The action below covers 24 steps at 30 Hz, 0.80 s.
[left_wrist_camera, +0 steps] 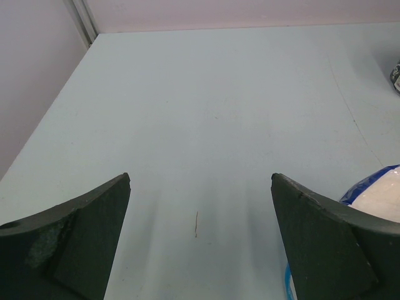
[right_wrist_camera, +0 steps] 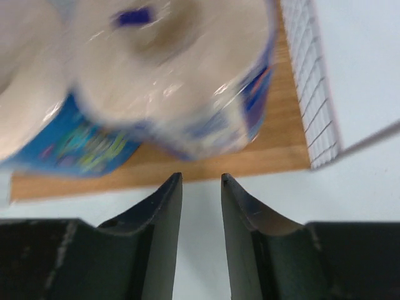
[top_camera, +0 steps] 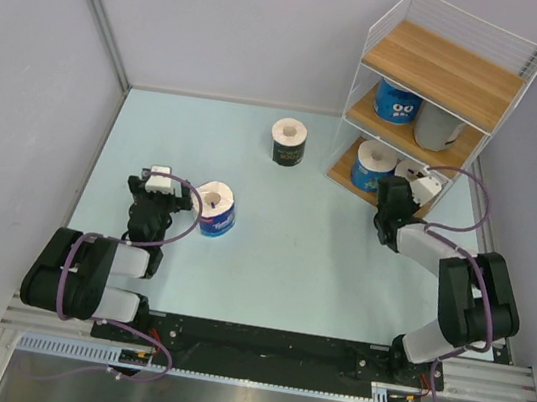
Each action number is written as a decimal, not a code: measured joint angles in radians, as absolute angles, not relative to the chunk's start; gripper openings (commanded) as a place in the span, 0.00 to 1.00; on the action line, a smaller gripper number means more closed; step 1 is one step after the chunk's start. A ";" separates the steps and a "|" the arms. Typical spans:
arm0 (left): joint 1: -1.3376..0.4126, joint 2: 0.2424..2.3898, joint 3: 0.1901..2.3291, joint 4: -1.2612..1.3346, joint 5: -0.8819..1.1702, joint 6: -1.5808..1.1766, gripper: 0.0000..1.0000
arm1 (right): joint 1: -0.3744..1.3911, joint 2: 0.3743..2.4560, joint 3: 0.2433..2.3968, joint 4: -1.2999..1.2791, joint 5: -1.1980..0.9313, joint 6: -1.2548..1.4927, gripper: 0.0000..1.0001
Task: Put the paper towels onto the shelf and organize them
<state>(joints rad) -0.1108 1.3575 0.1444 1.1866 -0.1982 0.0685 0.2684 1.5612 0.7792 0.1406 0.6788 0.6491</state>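
The shelf [top_camera: 440, 70] stands at the far right. Its middle board holds a blue paper towel roll [top_camera: 398, 101] and a grey one [top_camera: 437, 127]. A blue roll [top_camera: 373, 166] sits on the bottom board. My right gripper [top_camera: 389, 191] is just in front of that board. In the right wrist view two blue rolls [right_wrist_camera: 181, 81] [right_wrist_camera: 37, 94] rest on the board [right_wrist_camera: 281, 150], beyond my right gripper [right_wrist_camera: 201, 177], whose jaws stand a narrow gap apart, empty. A black roll [top_camera: 287, 143] and a blue roll [top_camera: 217, 209] stand on the table. My left gripper [top_camera: 162, 190] [left_wrist_camera: 200, 178] is wide open, the blue roll [left_wrist_camera: 378, 194] just to its right.
The shelf's white wire side [right_wrist_camera: 312, 81] rises to the right of the bottom board. Grey walls close in the pale table [top_camera: 291, 255] on the left, back and right. The black roll [left_wrist_camera: 396, 75] shows at the right edge of the left wrist view.
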 measured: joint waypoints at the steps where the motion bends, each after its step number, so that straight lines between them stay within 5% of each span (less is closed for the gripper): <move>1: -0.110 1.357 0.144 1.187 -0.198 0.068 1.00 | 0.296 1.545 0.776 0.134 0.688 0.643 0.42; 8: -0.110 1.357 0.144 1.187 -0.198 0.068 1.00 | 0.604 1.406 0.762 0.205 0.703 0.566 0.56; 24: -0.110 1.357 0.144 1.187 -0.198 0.068 1.00 | 0.769 1.645 0.908 0.351 0.260 0.496 0.82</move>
